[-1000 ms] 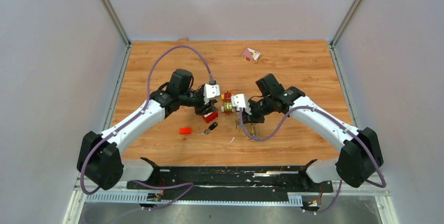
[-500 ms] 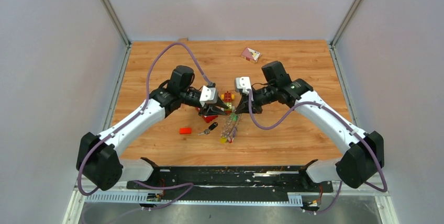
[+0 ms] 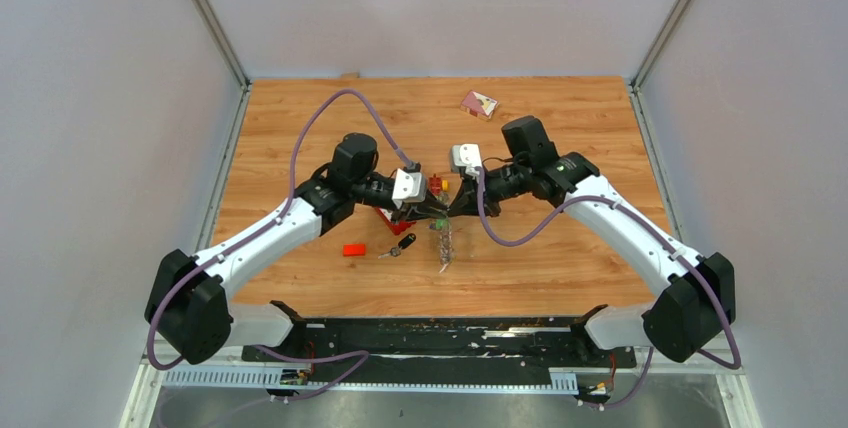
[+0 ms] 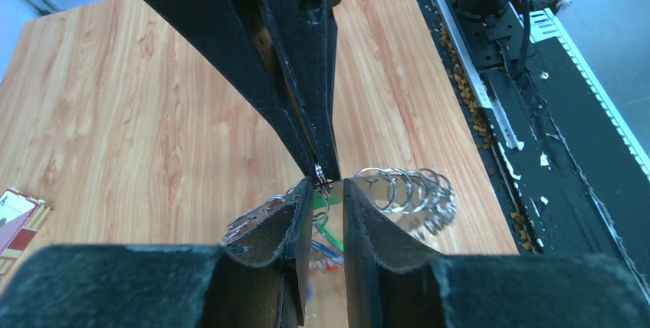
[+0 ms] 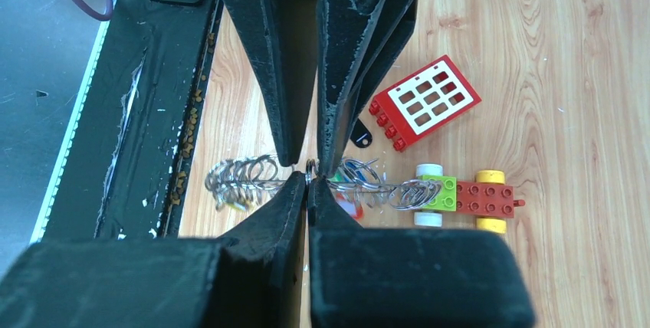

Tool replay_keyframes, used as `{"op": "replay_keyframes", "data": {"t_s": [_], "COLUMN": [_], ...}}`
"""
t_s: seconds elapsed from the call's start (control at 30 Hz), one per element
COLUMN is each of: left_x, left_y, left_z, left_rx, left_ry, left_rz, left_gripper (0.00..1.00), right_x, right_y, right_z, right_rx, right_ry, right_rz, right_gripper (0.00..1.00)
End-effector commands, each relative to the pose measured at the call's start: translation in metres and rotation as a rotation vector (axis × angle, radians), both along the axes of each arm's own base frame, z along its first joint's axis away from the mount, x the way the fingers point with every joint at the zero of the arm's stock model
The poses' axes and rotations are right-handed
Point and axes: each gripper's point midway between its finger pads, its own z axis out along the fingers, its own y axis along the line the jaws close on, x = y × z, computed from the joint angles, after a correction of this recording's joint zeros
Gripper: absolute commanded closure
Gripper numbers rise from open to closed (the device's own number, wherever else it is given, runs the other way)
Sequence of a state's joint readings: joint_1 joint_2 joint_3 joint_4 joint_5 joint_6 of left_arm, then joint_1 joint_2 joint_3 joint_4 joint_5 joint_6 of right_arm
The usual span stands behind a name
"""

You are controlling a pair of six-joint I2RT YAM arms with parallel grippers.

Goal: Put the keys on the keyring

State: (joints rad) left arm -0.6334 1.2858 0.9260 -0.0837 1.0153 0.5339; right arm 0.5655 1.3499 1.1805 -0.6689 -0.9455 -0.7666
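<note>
Keyring (image 3: pixel 445 240) — a thin metal ring crowded with small silver loops and keys — hangs above the light wooden table (image 3: pixel 560 138), near its middle, where the two black grippers meet tip to tip. The right gripper (image 5: pixel 308 183) has its fingers pressed together on the ring's wire, and the silver loops spread to either side of its tips. The left gripper (image 4: pixel 328 190) faces it with its fingers a narrow gap apart, straddling the same stretch of wire; whether its pads touch the wire is unclear. On the table near the grippers lie a red, yellow and green toy brick car with white wheels (image 5: pixel 460 194), a flat red brick with a white grid panel (image 5: pixel 425 102) and a small red brick (image 3: pixel 353 249). A loose black-headed silver key (image 3: pixel 403 243) lies apart from the ring. Green, blue and red key heads (image 4: pixel 326 237) dangle under the grippers.
</note>
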Motion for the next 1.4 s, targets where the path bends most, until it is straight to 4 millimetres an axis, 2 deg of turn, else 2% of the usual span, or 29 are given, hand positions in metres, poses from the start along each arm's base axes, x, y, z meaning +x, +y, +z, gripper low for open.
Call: {"op": "replay_keyframes", "data": {"t_s": [0.0, 0.3, 0.4, 0.57, 0.7, 0.87, 0.97, 1.03, 1.07, 1.3, 1.33, 1.37], "left_x": [0.006, 0.006, 0.008, 0.015, 0.016, 0.016, 0.017, 0.018, 0.018, 0.012, 0.011, 0.010], "left_y": [-0.007, -0.010, -0.011, -0.011, -0.008, -0.007, -0.007, -0.007, -0.007, -0.002, -0.001, 0.000], "left_z": [0.017, 0.007, 0.007, 0.007, 0.010, 0.009, 0.008, 0.008, 0.008, 0.006, 0.003, 0.001], "left_rx": [-0.059, -0.042, -0.039, -0.039, -0.047, -0.044, -0.039, -0.037, -0.036, 0.007, 0.015, 0.017], "left_ry": [-0.031, -0.013, -0.009, -0.004, -0.023, -0.022, -0.019, -0.018, -0.016, -0.039, -0.049, -0.067], "left_rz": [0.035, 0.043, 0.052, 0.096, 0.118, 0.122, 0.130, 0.135, 0.136, 0.104, 0.092, 0.083], "left_gripper": [0.73, 0.89, 1.00, 1.00, 1.00, 1.00, 1.00, 1.00, 1.00, 1.00, 0.99, 0.93], "right_x": [-0.004, -0.004, -0.004, 0.000, 0.003, 0.004, 0.004, 0.005, 0.005, 0.008, 0.009, 0.009], "right_y": [0.006, 0.006, 0.006, 0.004, 0.001, 0.001, 0.001, 0.001, 0.001, 0.001, 0.002, 0.003], "right_z": [0.025, 0.024, 0.022, 0.014, 0.004, -0.003, -0.004, -0.006, -0.006, -0.002, 0.001, 0.004], "right_rx": [0.093, 0.096, 0.093, 0.071, 0.045, 0.035, 0.032, 0.028, 0.028, 0.033, 0.039, 0.046], "right_ry": [-0.052, -0.048, -0.047, -0.056, -0.078, -0.076, -0.070, -0.070, -0.071, -0.084, -0.083, -0.079], "right_rz": [0.039, 0.037, 0.035, 0.016, 0.005, 0.009, 0.013, 0.013, 0.012, -0.009, -0.015, -0.018], "right_gripper": [1.00, 1.00, 1.00, 0.99, 0.90, 0.88, 0.89, 0.98, 1.00, 1.00, 1.00, 1.00]}}
